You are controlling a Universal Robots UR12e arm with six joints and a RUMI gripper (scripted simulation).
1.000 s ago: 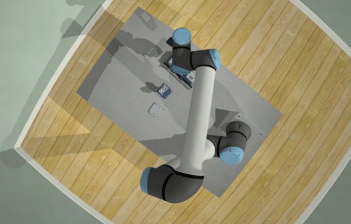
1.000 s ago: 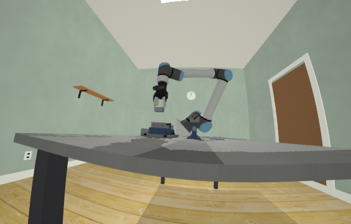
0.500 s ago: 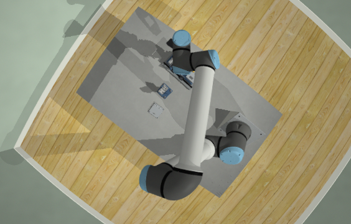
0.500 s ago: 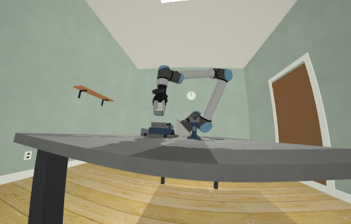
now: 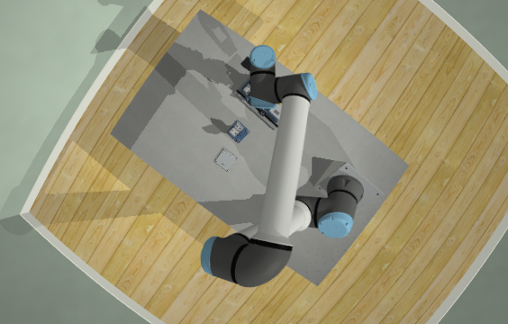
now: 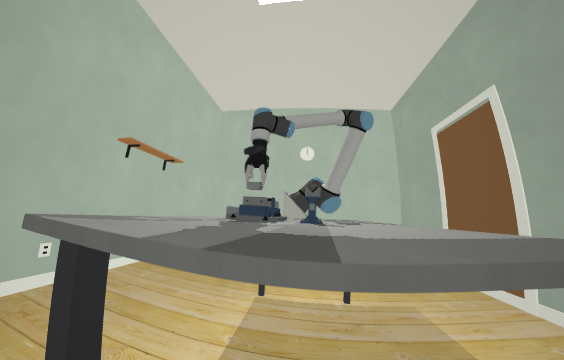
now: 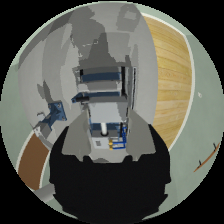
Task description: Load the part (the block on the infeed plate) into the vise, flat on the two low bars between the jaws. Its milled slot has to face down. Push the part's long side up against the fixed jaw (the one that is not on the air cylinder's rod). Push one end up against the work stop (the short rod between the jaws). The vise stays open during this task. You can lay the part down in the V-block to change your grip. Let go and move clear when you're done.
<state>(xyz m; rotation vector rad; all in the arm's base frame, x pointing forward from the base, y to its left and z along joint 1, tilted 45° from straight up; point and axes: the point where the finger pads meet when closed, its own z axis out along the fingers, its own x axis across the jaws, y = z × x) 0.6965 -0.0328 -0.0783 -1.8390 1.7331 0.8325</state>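
The part (image 6: 254, 185) (image 7: 108, 111) is clamped between the fingers (image 6: 255, 176) and is held above the vise (image 6: 257, 208) (image 7: 101, 77). The loading step seems to be in hand. Next, a straight lowering between the open jaws is called for, with the slot confirmed downward; which way it faces cannot be told.

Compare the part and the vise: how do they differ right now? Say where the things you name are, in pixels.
The part (image 6: 254, 185) (image 7: 108, 111) is smaller; the vise (image 6: 256, 210) (image 7: 101, 76) is bigger. The part is held in the air by the gripper (image 6: 255, 184), while the vise stands on the table (image 6: 282, 275). The part is plain grey, whereas the vise mixes blue and grey. Both have grey surfaces.
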